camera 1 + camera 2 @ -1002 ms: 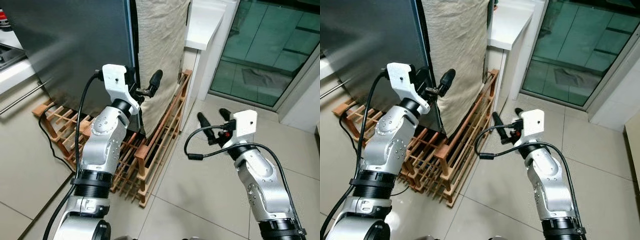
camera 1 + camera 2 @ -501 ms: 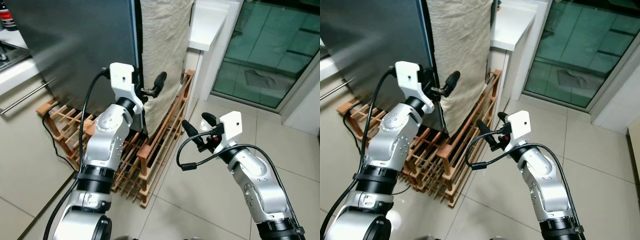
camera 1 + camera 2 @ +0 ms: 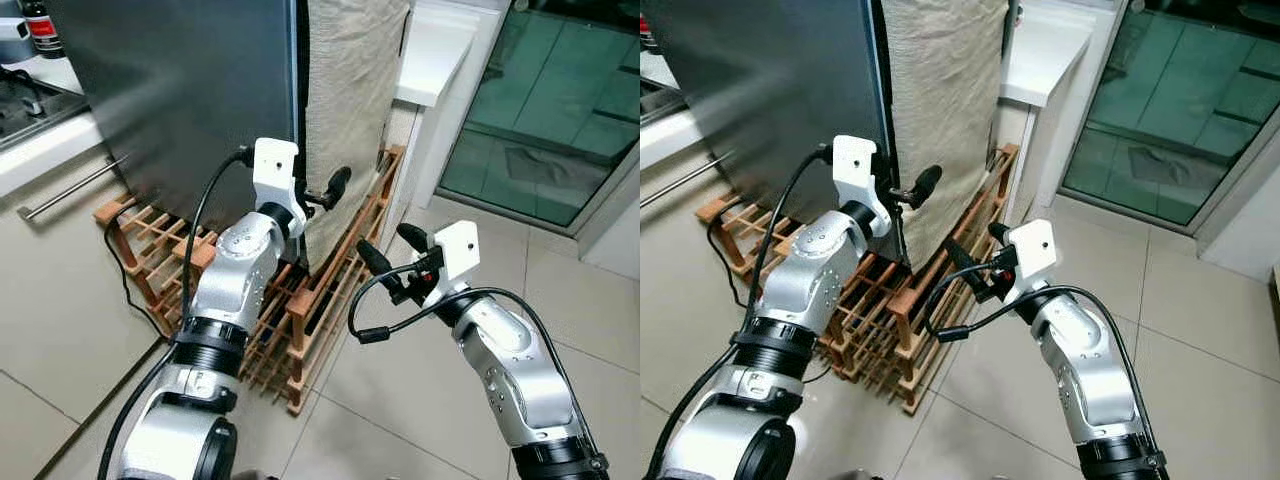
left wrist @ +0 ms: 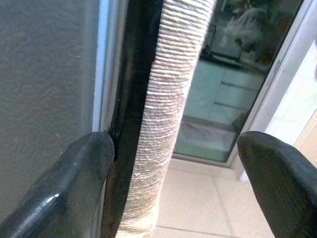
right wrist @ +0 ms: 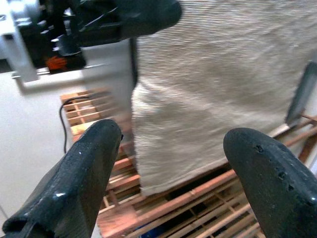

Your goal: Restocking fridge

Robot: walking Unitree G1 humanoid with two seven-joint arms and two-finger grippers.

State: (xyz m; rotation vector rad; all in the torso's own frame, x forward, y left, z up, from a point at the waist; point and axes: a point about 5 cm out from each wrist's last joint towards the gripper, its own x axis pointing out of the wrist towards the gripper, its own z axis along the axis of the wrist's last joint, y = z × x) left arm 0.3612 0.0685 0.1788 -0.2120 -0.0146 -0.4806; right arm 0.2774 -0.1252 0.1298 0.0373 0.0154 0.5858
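Big dark grey fridge [image 3: 170,90] at about eleven o'clock, standing on a wooden rack [image 3: 300,300] on the tiled floor [image 3: 60,330]; door shut or nearly shut; rough beige cloth [image 3: 350,110] hanging down its side at twelve o'clock; glass door [image 3: 560,110] off at two o'clock; white counter edge [image 3: 435,55] at one o'clock. Left gripper [image 3: 315,195] up at the fridge's front edge, fingers spread wide; one finger [image 4: 69,188] close to the dark seam [image 4: 131,109] where door meets body, the other finger [image 4: 282,183] out in the air past the cloth; holding nothing. Right gripper [image 3: 390,250] lower, near four o'clock, also spread wide and holding nothing, pointing at the cloth and the rack. Nothing to put inside in view, so opening the door looks like the step in hand, early in the job. Door probably heavy and stiff, held tight by its seal, so likely needs a firm, steady pull; smooth metal face probably slippery, so no good for pinching. Best place to take hold: the door edge at the seam, with a finger hooked behind it. Cloth soft and floppy, likely to bunch up or snag a finger; better kept out of the grip. Rack underneath possibly wobbly, so a hard yank could shake the fridge.
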